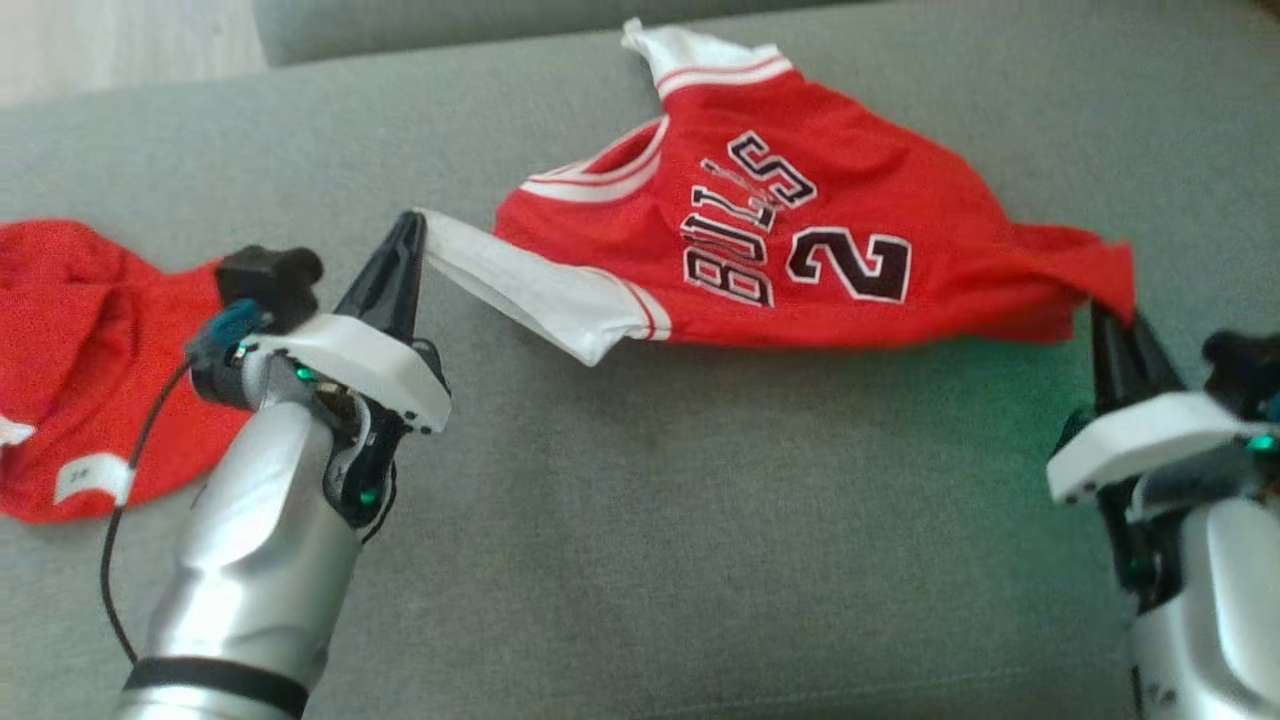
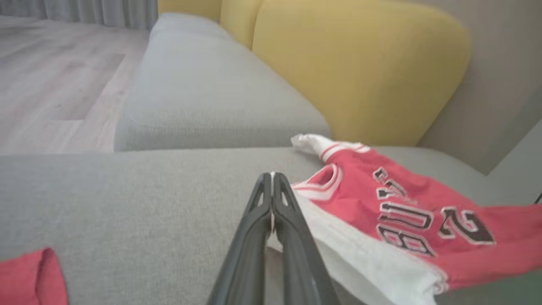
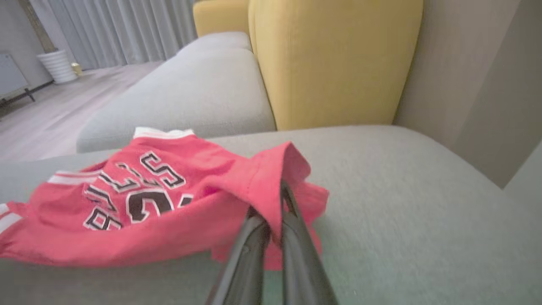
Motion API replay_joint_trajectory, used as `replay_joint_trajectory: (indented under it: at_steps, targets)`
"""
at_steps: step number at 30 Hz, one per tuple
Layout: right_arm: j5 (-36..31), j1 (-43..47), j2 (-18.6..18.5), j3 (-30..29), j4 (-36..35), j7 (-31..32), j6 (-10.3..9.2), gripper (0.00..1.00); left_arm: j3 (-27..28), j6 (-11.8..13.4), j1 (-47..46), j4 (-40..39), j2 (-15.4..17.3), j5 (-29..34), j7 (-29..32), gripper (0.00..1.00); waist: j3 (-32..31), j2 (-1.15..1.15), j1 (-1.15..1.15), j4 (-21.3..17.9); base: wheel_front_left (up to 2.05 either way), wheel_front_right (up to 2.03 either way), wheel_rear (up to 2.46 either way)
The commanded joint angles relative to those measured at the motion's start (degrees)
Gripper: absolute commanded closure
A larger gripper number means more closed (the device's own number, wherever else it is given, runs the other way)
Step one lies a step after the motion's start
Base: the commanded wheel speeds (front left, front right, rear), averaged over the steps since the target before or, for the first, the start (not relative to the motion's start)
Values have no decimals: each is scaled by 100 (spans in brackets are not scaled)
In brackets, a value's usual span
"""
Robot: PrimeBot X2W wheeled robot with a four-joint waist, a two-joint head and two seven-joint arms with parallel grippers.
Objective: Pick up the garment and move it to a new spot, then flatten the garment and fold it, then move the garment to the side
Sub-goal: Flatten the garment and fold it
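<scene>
While its two ends are pinched, the red Bulls jersey (image 1: 800,250) hangs stretched across the middle of the grey sofa seat (image 1: 640,540), number 2 and lettering facing up, a shadow lying on the cushion under its near edge; the left gripper (image 1: 410,235) has its dark fingers pressed together on the tip of a white panel at the jersey's left end, and the left wrist view shows white cloth caught in the seam between them; the right gripper (image 1: 1108,325) is nipped onto the red corner at the jersey's right end, cloth draping over its fingertips in the right wrist view; a second red garment (image 1: 70,350) lies crumpled on the seat at far left, apart from the jersey; a yellow back cushion (image 2: 360,67) stands behind.
</scene>
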Motion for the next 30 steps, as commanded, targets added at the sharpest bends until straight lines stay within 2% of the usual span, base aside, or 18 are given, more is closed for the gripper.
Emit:
replay_joint_trajectory:
  at_steps: [1,8,13,14,16,17,22,26,30]
  targets:
    - [48,-381,-198,200,-294,-66,-5,100,276,-33,-74,-462,192,-190,-70,100,-241,0,0,90,0,0,0]
    - [281,-1145,-821,718,-403,50,-5,100,748,23,66,-2187,213,-1029,86,100,-863,0,0,140,0,0,0]
    - [568,-1883,-1106,948,-527,262,-5,100,1156,477,-13,-3685,128,-1409,372,100,-1180,0,0,105,0,0,0]
    - [568,-1883,-1106,948,-527,262,-5,100,1156,477,-13,-3685,128,-1409,372,100,-1180,0,0,105,0,0,0]
    - [683,-2130,-1207,1005,-627,422,-5,100,1310,708,-43,-4247,72,-1522,470,100,-1255,0,0,87,0,0,0]
    - [759,-2307,-1328,1056,-750,645,-5,100,1442,931,-46,-4742,39,-1602,577,100,-1311,0,0,68,0,0,0]
    - [951,-2349,-1496,827,-1230,1605,-5,100,1641,1403,91,-5711,46,-1688,904,100,-1398,0,0,39,0,0,0]
    - [1130,-2129,-1532,506,-1737,2619,-5,100,1692,1648,169,-6152,185,-1602,1179,100,-1396,0,0,35,0,0,0]
    - [1384,-1967,-1553,416,-1954,3483,-5,100,1728,1794,44,-6127,315,-1537,1408,100,-1246,0,0,15,0,0,0]
